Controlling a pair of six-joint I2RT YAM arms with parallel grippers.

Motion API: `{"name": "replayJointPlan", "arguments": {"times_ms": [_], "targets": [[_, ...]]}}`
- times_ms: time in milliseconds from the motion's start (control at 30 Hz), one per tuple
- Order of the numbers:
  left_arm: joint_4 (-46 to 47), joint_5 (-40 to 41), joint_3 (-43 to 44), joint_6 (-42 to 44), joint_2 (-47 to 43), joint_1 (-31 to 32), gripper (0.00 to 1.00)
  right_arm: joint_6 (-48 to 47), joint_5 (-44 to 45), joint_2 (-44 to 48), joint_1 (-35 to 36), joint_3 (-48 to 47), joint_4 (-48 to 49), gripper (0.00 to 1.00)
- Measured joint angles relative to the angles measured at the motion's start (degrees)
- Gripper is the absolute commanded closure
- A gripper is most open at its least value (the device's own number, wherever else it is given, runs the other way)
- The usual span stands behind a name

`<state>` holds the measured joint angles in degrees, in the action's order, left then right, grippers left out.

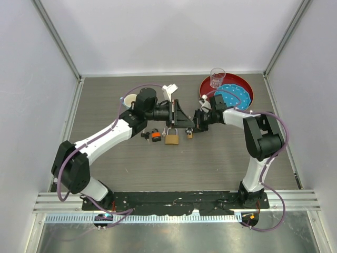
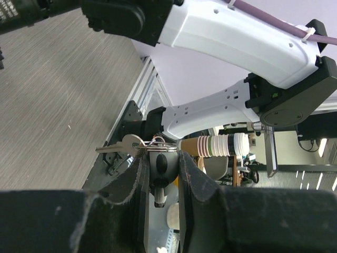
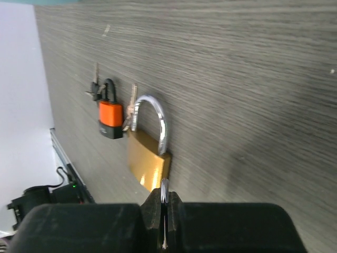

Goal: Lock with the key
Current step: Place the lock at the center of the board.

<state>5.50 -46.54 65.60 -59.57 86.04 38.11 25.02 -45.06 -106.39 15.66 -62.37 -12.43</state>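
The key bunch is seen on the table, just left of the brass padlock and nearer than both grippers. The left gripper is clamped narrowly on a ringed key. The right gripper is pressed fully together.

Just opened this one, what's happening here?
The left gripper is closed on a key ring with a silver key sticking out. The right gripper is shut on a thin silver strip I cannot identify. The big brass padlock lies on the table, in neither gripper, the orange and black padlock beside it and a tiny brass padlock on its other side.
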Motion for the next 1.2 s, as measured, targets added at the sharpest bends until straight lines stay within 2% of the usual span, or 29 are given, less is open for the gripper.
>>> {"name": "replayJointPlan", "arguments": {"times_ms": [100, 367, 500, 600, 1000, 1200], "targets": [[-0.02, -0.57, 0.94, 0.00, 1.22, -0.37, 1.00, -1.36, 1.25, -2.34, 0.37, -0.11, -0.09, 0.96], [0.07, -2.71, 3.02, -0.09, 5.35, -1.66, 1.00, -3.48, 4.00, -5.81, 0.94, -0.42, -0.55, 0.83], [-0.04, -3.04, 3.04, -0.11, 6.88, -2.16, 1.00, -3.04, 5.14, -5.81, 1.11, -1.20, -0.96, 0.67], [-0.52, -3.13, 3.23, -0.04, 7.65, -2.62, 1.00, -2.38, 6.71, -5.75, 1.18, -2.36, -1.36, 0.61], [-14.58, -0.55, 8.35, 6.64, 13.05, -3.52, 1.00, -2.38, 13.35, -4.83, 1.38, -5.31, -6.56, 0.59], [-21.68, 2.14, 9.01, 9.62, 16.87, -4.20, 1.00, -3.23, 13.44, -2.47, 1.36, -2.34, -7.76, 0.59]]}}
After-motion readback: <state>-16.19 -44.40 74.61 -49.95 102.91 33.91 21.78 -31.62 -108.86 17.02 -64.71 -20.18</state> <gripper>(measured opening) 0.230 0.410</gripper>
